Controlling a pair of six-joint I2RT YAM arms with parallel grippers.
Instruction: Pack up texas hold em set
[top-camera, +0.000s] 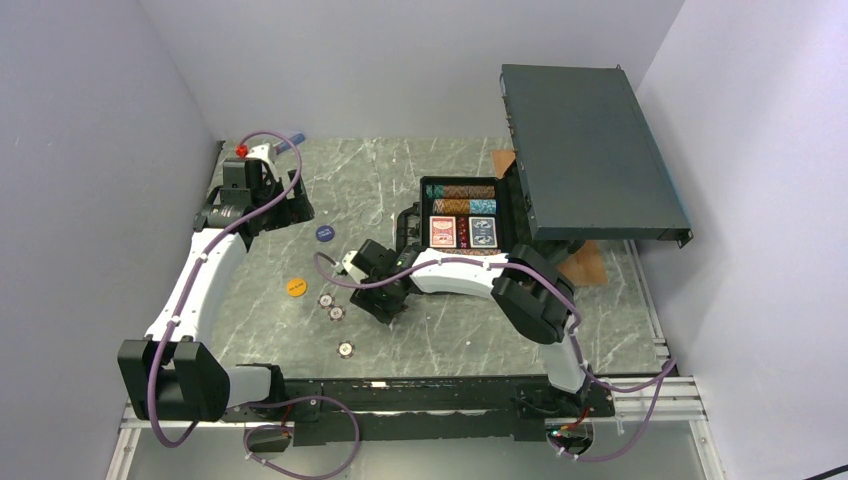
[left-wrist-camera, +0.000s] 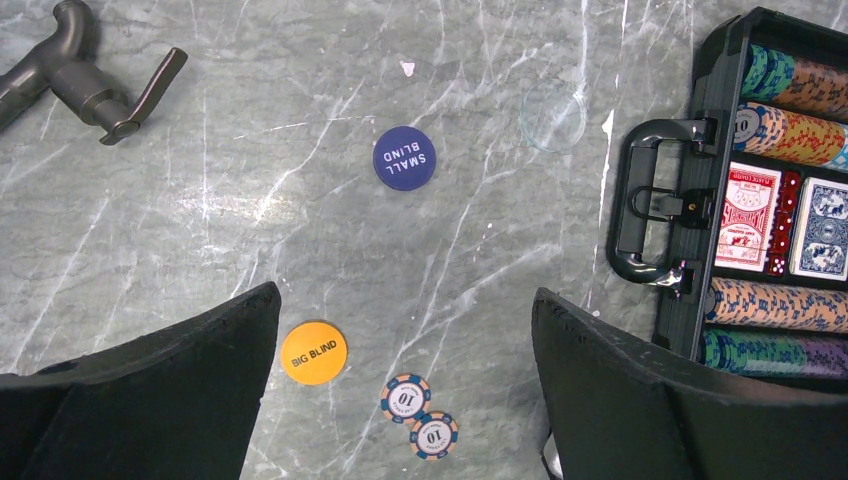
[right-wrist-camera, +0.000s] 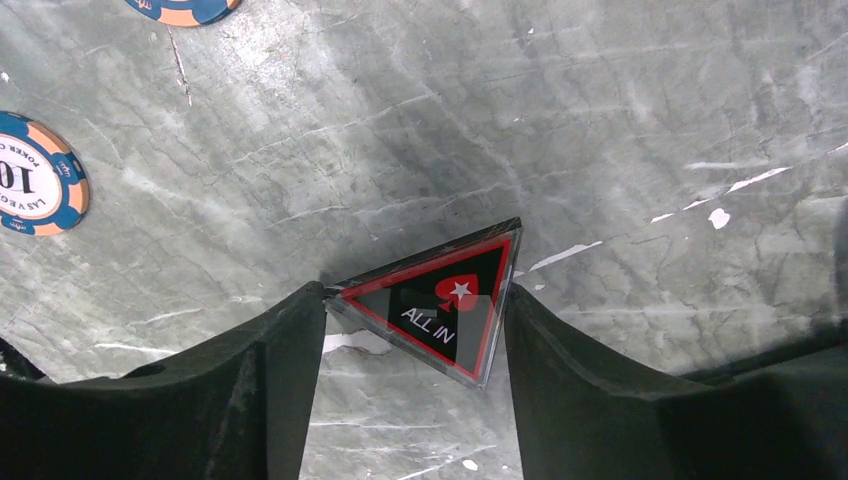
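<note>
The right gripper was clamped on a triangular ALL IN plaque, with its fingers against the plaque's left corner and the edge opposite, low over the marbled table. Whether the plaque touched the surface could not be told. A 10 chip lay just to its left.

The left gripper hung wide open and held nothing, over the far left part of the table. Below it lay a blue SMALL BLIND button, an orange BIG BLIND button and 2 touching chips, all flat on the table. A clear disc lay near the case handle.

The hard case sat open right of the table's middle. It held rows of striped chips, a red deck and a blue deck, with red dice between the decks. In the top view the large rack box overlapped its right edge. A 3rd loose chip lay nearer the arm bases.
</note>
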